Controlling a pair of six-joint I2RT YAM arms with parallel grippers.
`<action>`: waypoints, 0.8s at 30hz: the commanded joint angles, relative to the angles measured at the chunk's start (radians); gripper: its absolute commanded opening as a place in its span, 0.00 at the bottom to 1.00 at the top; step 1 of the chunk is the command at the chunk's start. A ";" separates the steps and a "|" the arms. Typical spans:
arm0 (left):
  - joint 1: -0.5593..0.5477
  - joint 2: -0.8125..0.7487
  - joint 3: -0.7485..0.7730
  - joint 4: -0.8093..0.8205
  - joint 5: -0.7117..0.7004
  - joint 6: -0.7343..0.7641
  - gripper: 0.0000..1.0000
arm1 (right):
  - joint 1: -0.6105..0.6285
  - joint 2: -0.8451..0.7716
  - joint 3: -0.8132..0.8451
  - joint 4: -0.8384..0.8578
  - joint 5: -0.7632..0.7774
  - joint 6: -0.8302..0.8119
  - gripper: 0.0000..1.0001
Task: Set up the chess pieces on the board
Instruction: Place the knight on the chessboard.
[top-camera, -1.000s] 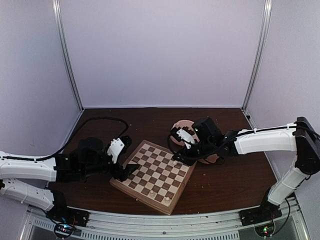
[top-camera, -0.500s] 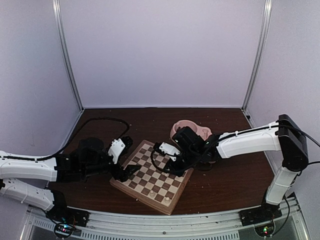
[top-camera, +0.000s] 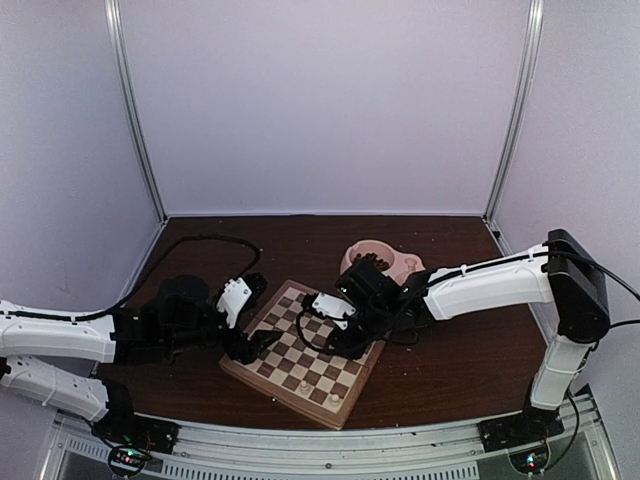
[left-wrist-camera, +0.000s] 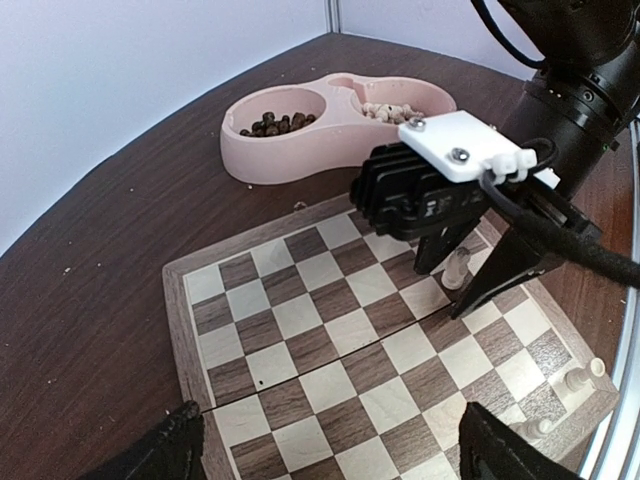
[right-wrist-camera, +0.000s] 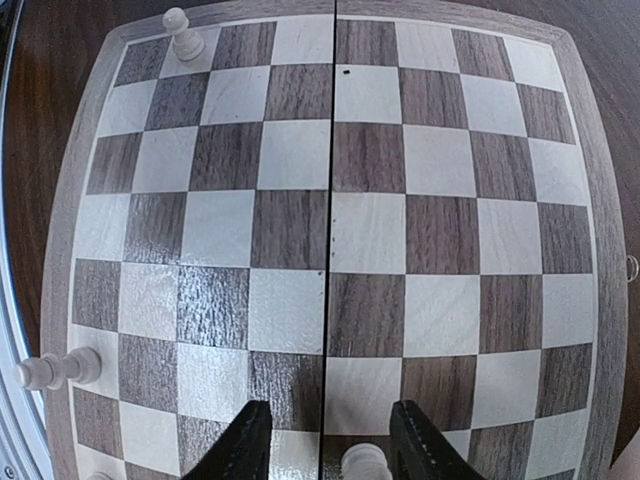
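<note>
The board (top-camera: 312, 352) lies between my two arms. My right gripper (right-wrist-camera: 330, 450) hangs low over it, jaws apart, and a cream chess piece (right-wrist-camera: 365, 462) stands upright between them, close to the right finger with a gap on its left. The left wrist view shows that same piece (left-wrist-camera: 457, 267) under the right gripper (left-wrist-camera: 462, 278). Two more cream pieces (top-camera: 303, 385) stand at the board's near edge. A pawn (right-wrist-camera: 183, 35) stands in a corner square. My left gripper (left-wrist-camera: 330, 460) is open and empty over the board's left edge (top-camera: 258, 345).
A pink double bowl (top-camera: 380, 262) sits just beyond the board, dark pieces (left-wrist-camera: 275, 123) in one half and cream pieces (left-wrist-camera: 395, 108) in the other. One cream piece (right-wrist-camera: 55, 370) stands upright at the board's rim. Purple walls enclose the brown table (top-camera: 470, 360).
My right arm swung from the pink bowl leftward over the board and came down. Its jaws have parted around the cream piece. The left arm has stayed put.
</note>
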 joint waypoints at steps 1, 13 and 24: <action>-0.005 0.006 0.021 0.035 0.018 0.012 0.88 | 0.007 -0.025 0.001 0.012 0.050 -0.001 0.46; -0.005 0.027 0.030 0.033 0.028 0.009 0.88 | 0.007 -0.088 -0.027 -0.011 0.133 -0.002 0.55; -0.005 0.013 0.028 0.027 0.024 0.006 0.88 | 0.006 -0.053 -0.011 -0.080 0.165 -0.028 0.43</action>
